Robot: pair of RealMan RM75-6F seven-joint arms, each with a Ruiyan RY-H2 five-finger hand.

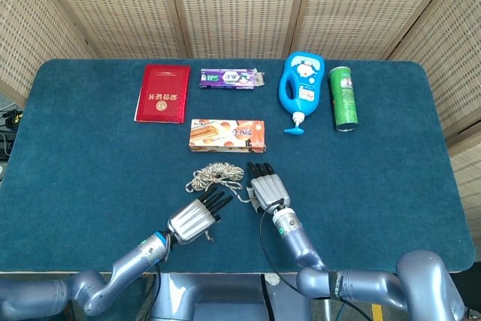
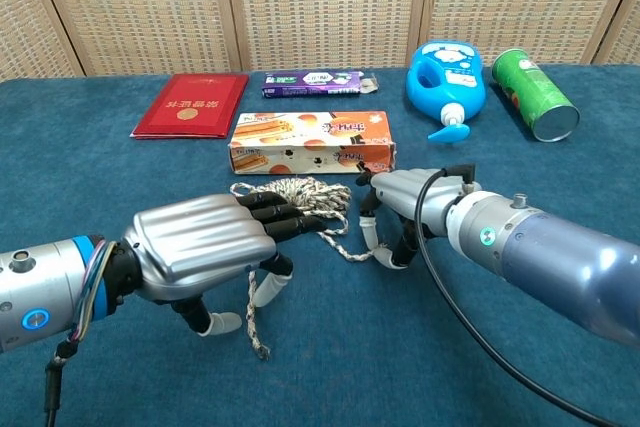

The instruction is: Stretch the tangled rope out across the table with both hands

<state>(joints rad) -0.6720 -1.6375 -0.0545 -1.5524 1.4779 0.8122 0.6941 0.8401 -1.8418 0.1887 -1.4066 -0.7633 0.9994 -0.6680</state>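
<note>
Fingers of the right hand [image 2: 412, 209] curl down onto the blue cloth table [image 1: 391, 178], tips pressed at or around one strand of the beige-and-brown braided rope [image 2: 292, 196]; whether that strand is truly pinched or only pinned under the tips, cannot tell from either view. Fingers of the left hand [image 2: 205, 245] reach forward, loosely spread, over the near edge of the rope's tangle; thumb hangs below beside the trailing strand. No grasp visible there, hand holds nothing as far as shown.

Risks, judged:
- Right hand may have the strand only trapped against cloth. A sideways pull would then slip off, rope left bunched.
- Left hand lies over the free tail rather than the knot. Closing there would grab the single trailing strand; pulling apart could tighten the tangle instead of opening it.
- Orange rectangular biscuit box [image 2: 311, 142] sits just beyond the fingertips of both hands. A dragged loop or forward reach could nudge it.

Rope: thin, twisted, speckled cord. Main bundle coiled in a loose heap just ahead of the left fingertips. One strand runs to the right fingers; another tail trails back toward the near edge, passing under the left hand.
</note>
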